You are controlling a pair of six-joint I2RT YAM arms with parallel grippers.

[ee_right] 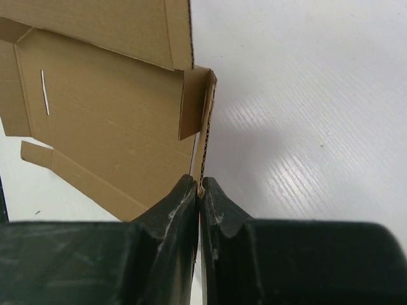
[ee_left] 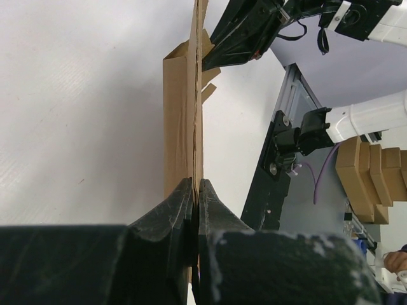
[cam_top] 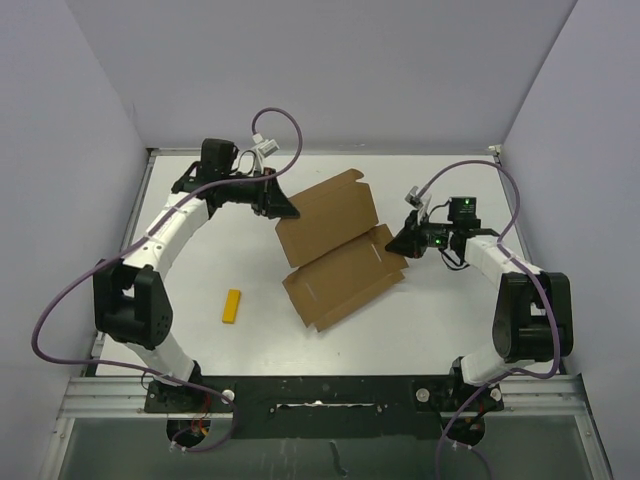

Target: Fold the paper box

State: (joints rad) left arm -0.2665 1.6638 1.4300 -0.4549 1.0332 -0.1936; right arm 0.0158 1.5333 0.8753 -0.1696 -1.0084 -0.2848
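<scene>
The paper box (cam_top: 338, 250) is a brown cardboard sheet with flaps, held up over mid-table and partly folded along a crease, its far panel raised. My left gripper (cam_top: 286, 209) is shut on the box's left edge; in the left wrist view the cardboard (ee_left: 184, 108) runs edge-on straight out from between the jaws (ee_left: 196, 185). My right gripper (cam_top: 402, 243) is shut on the box's right side flap; in the right wrist view the corrugated edge (ee_right: 206, 127) sits pinched at the fingertips (ee_right: 200, 185), with the box's inner panel (ee_right: 102, 121) spreading to the left.
A small yellow bar (cam_top: 232, 306) lies on the white table left of the box. Grey walls enclose the table on three sides. A black rail (cam_top: 320, 392) with the arm bases runs along the near edge. Purple cables loop over both arms.
</scene>
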